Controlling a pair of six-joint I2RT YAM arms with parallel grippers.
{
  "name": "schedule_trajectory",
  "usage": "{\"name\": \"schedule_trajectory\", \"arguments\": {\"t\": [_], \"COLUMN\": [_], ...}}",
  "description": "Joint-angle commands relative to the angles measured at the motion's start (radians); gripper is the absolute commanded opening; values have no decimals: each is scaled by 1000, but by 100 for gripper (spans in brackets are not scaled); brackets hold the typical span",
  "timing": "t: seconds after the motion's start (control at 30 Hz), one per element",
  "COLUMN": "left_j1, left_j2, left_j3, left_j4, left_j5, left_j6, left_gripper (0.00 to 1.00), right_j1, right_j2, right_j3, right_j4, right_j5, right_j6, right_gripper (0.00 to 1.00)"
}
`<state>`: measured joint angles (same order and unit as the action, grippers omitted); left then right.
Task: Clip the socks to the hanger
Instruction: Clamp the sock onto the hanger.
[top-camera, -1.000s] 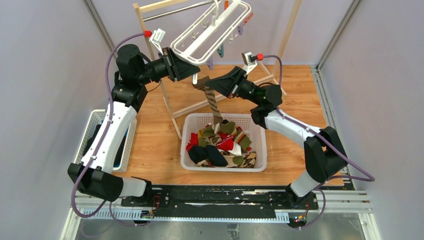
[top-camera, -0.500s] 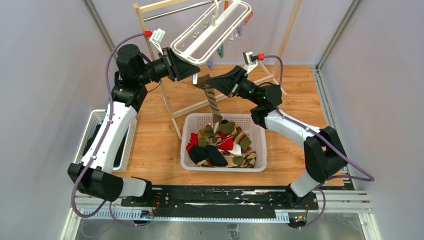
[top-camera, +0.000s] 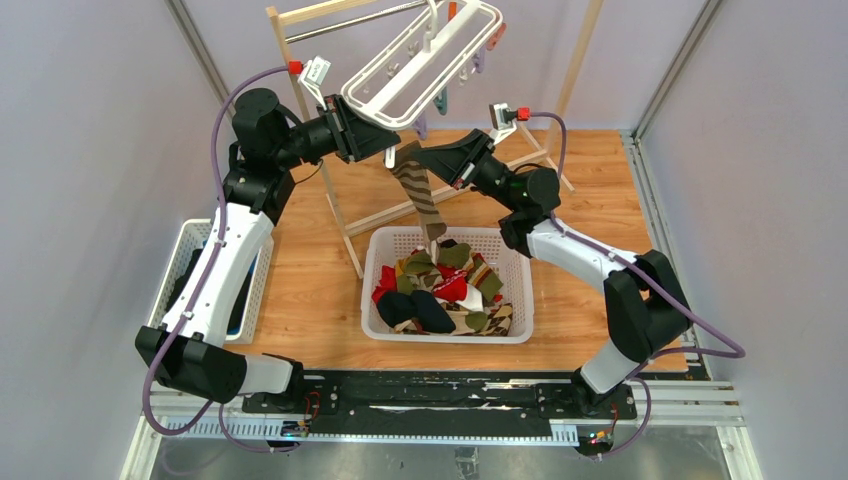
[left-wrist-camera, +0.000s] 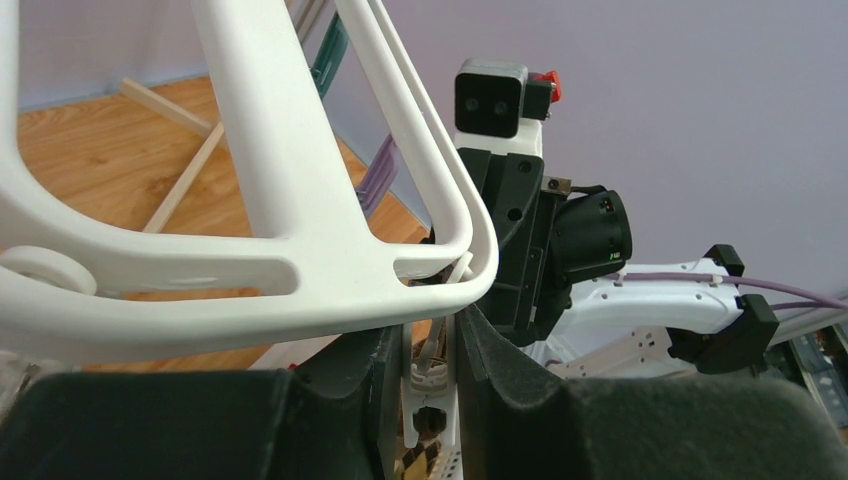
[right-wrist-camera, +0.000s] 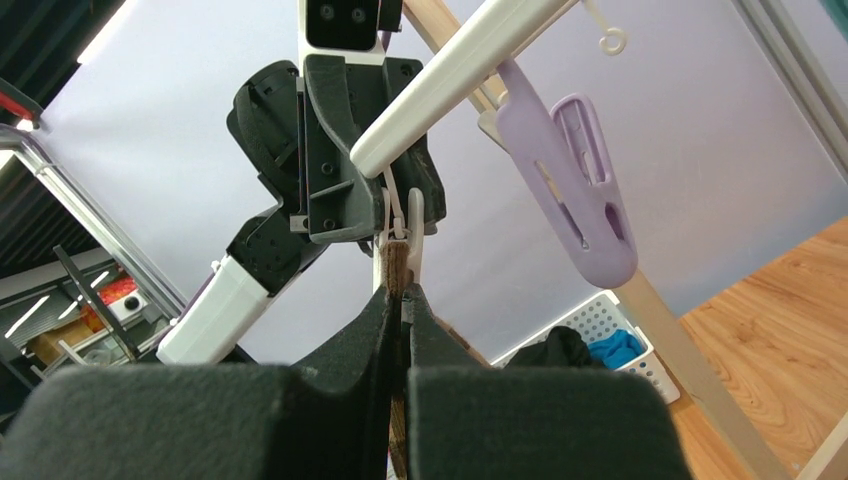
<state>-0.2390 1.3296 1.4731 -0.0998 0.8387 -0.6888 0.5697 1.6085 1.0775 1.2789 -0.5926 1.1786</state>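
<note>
Hanger (top-camera: 420, 62) hooked on the metal bar of the wooden rack (top-camera: 343, 215) at the far side of the table (top-camera: 310, 290), slanted, one end toward the left arm. We note coloured clips dangling under its rails. A purple clip (right-wrist-camera: 575, 180) shows large in the right wrist view.

Left gripper (top-camera: 383, 148) sits at that near end of the hanger. In its own wrist view the two fingers (left-wrist-camera: 350, 385) stand a narrow gap apart. A white clip (left-wrist-camera: 430, 395) fills the gap, pinched from both sides just below the rail.

Right gripper (top-camera: 413, 158) points in from the right, almost tip to tip with the left one. Its fingers (right-wrist-camera: 340, 370) are pressed together on the top edge of the striped sock (top-camera: 425, 205), with brown fabric showing between them right under the white clip. We cannot tell whether the sock's edge is inside the clip's mouth or only touching it.

The sock hangs down from that grip, its lower end at the pile of socks (top-camera: 445, 290) in the white basket (top-camera: 445, 337) mid-table. Pile is mixed: red, olive, dark navy, tan. A second basket (top-camera: 185, 262) stands at the left beside the left arm, with something dark inside.
</note>
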Motion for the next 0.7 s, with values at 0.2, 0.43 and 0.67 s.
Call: {"name": "schedule_trajectory", "arguments": {"t": [0.2,0.43,0.67], "left_j1": [-5,-5,-5], "left_j2": [-1,-7,-13], "left_j3": [15,13,14], "left_j4": [-13,-23,-24], "left_j5": [20,-26,-45], "left_j6": [20,33,40], "left_gripper": [0,21,13], "right_j1": [16,31,34], "right_j2": [9,6,-4], "right_j3": [10,-1,-13], "right_j4": [77,82,76], "right_j5": [49,27,18], "right_j6": [27,27,26], "right_gripper": [0,0,0]}}
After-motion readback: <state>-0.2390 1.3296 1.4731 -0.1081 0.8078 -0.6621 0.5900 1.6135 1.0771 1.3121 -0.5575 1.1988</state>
